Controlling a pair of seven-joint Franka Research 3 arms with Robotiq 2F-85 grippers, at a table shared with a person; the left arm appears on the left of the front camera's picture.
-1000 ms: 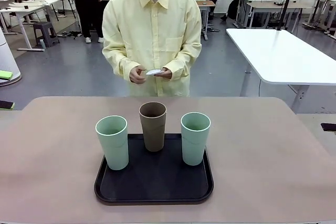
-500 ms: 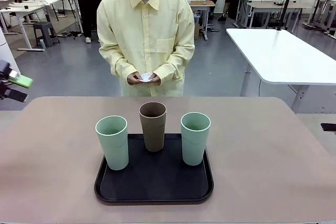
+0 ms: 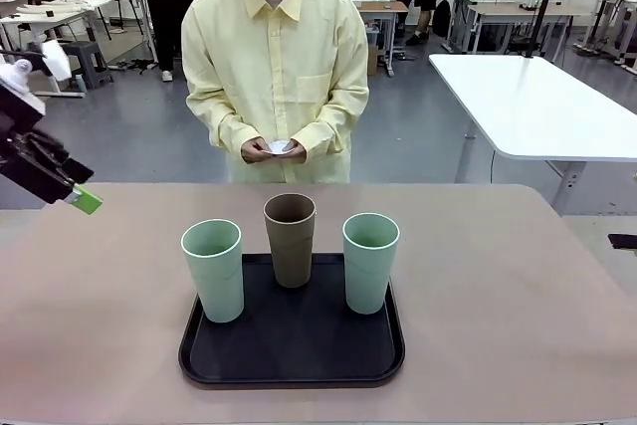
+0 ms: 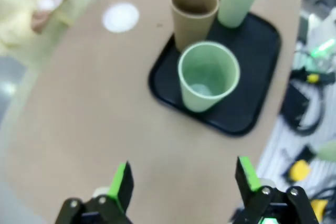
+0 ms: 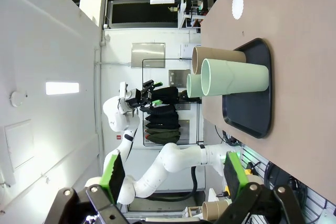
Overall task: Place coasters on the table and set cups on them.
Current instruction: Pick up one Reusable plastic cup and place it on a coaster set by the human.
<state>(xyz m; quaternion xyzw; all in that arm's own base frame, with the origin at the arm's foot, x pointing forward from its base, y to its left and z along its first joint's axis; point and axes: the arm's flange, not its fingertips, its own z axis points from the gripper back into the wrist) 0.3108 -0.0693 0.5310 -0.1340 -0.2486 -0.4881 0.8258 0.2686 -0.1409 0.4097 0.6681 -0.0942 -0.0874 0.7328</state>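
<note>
So cups [image 3: 290, 238] wait on black tray [image 3: 294, 357] b/c just 1 doily coaster [image 4: 121, 17] is on table [image 3: 498, 276]; person's hands [image 3: 257, 151] hold the rest. L gripper [image 4: 184, 179], R gripper [image 5: 173, 174]: both spread apart, empty.

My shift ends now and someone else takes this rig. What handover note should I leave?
Grippers: left gripper open and empty over the left part of the table; right gripper open and empty.
Cups: left mint cup, brown cup and right mint cup all stand upright on the black tray.
Coasters: one coaster lies on the table between tray and person; the person's hands hold more, count unclear.
Done: one coaster laid. Left: the other coasters, then each cup onto one.
</note>
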